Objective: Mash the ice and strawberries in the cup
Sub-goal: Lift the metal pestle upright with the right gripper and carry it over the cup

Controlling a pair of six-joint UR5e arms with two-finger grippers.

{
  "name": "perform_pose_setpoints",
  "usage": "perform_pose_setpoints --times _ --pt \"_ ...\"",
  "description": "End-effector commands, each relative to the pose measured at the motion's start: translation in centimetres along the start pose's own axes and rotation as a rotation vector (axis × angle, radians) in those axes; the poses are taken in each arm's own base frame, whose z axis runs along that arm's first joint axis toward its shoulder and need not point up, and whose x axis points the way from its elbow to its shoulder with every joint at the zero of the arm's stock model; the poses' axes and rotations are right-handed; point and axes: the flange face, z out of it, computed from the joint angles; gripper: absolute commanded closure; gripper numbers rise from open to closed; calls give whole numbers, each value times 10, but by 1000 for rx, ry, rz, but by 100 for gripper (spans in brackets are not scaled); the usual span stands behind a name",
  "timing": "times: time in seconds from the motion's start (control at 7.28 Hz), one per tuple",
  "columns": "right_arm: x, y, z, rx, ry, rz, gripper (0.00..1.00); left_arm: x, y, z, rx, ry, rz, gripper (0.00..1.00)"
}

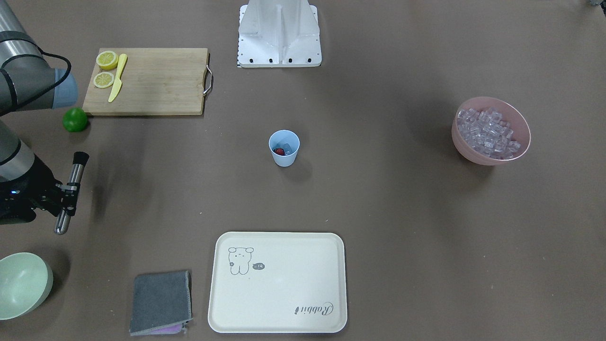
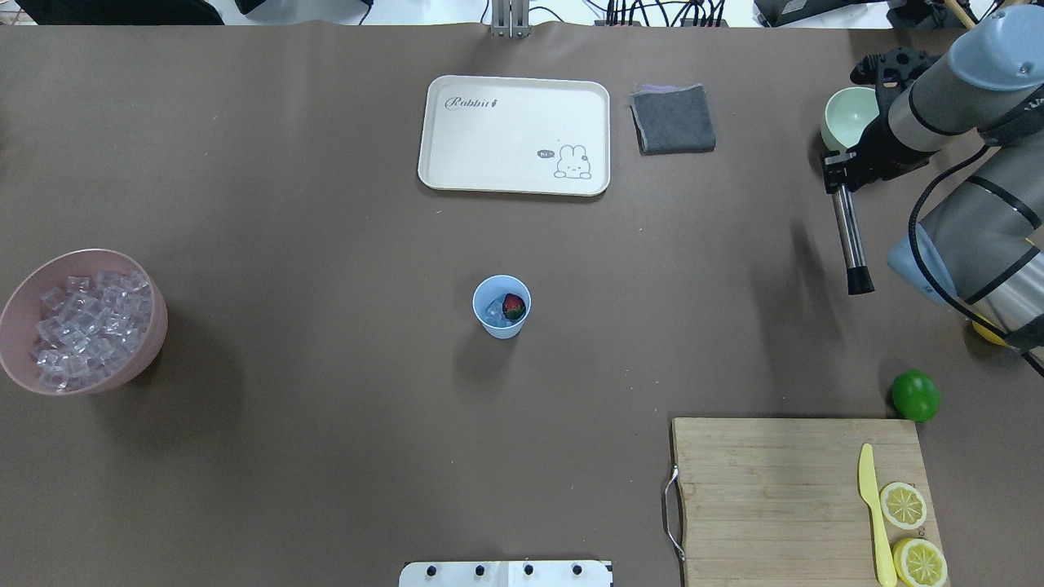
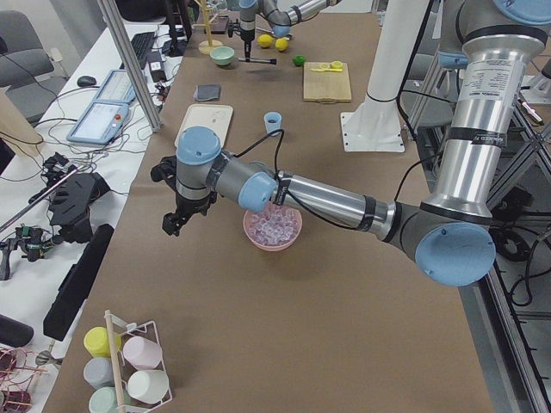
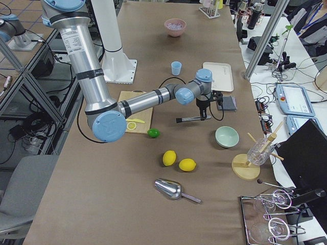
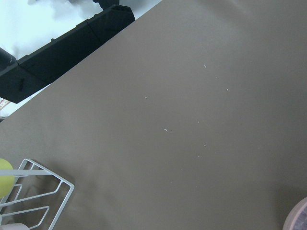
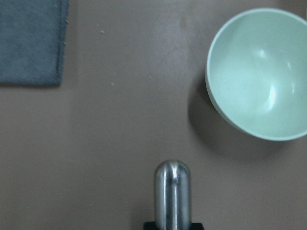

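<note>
Strawberry (image 2: 513,306) and ice (image 2: 494,311) already in cup (image 2: 501,307) at table centre, looking unmashed. Right gripper (image 2: 838,169) clamps muddler (image 2: 849,236) near right edge, well apart from cup. Left gripper (image 3: 172,225) is open and empty.

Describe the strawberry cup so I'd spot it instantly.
Find the cream rabbit tray; the cup stands alone, halfway between it and the robot's base. It is small, light blue, handleless, with a strawberry and ice inside, unlike the pink bowl and green bowl.
</note>
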Motion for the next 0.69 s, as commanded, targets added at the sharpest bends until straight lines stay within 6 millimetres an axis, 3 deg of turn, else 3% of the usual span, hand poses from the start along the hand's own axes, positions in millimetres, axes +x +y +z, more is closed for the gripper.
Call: perform_pose_setpoints --times 0.0,0.14,0.27,0.55 --pt "-40 -3 -73 174 -29 -68 100 3 3 -2 0 3 -1 3" --pt "-56 0 -110 270 -40 -95 100 -9 15 14 -31 9 -29 3" --pt "-68 3 -133 340 -46 -101 100 -19 25 26 -58 16 -57 3" --pt "-105 0 -153 463 -83 -148 100 -31 37 42 -88 20 -206 3"
